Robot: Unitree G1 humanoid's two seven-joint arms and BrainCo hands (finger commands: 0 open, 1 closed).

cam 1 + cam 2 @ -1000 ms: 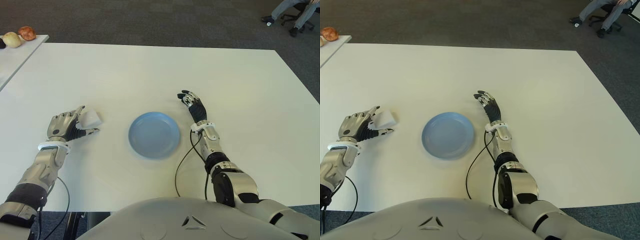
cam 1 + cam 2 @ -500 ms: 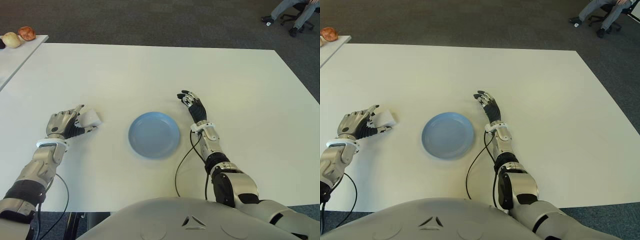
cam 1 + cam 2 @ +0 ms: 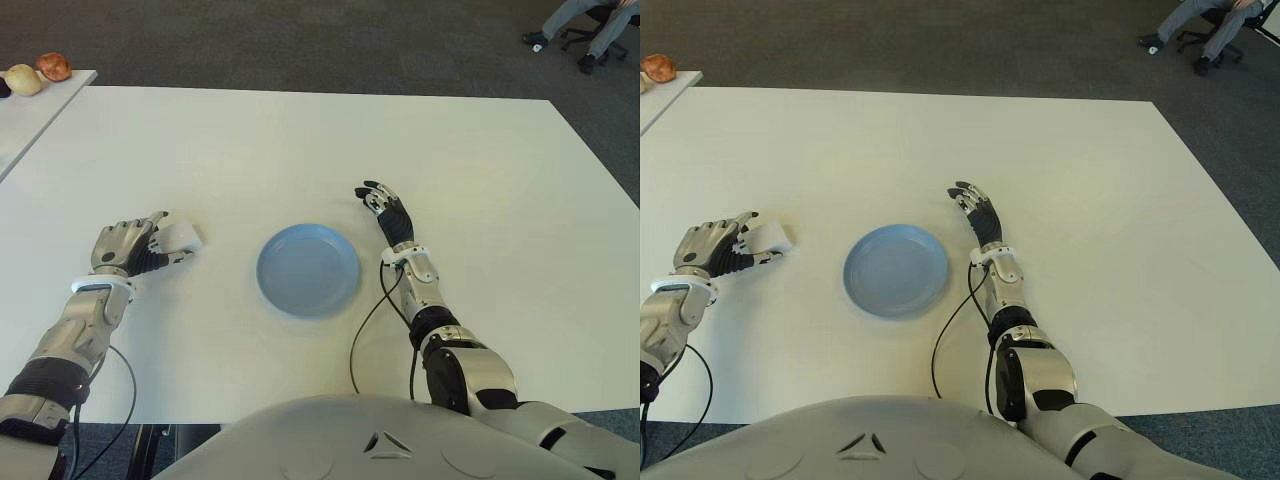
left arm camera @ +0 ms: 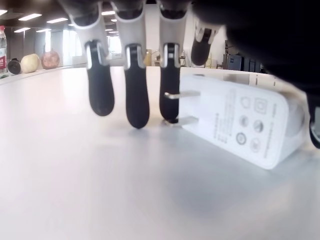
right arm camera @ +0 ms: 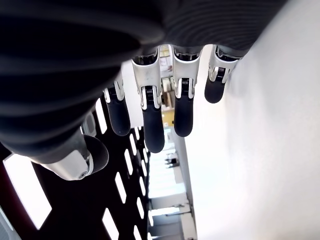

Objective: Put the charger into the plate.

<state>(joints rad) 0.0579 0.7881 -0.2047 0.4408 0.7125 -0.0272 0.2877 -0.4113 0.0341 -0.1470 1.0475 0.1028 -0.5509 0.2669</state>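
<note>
Left of the round blue plate (image 3: 308, 269), the left hand (image 3: 127, 248) has closed a little, fingers loosely bracketing the white rectangular charger (image 3: 181, 236); the right hand (image 3: 388, 211) stays open.

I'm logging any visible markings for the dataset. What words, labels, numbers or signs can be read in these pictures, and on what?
Charger: small grey print and round certification-style symbols on its white face, too small and blurred to read.
Plate, table, both robot hands: no text visible.
</note>
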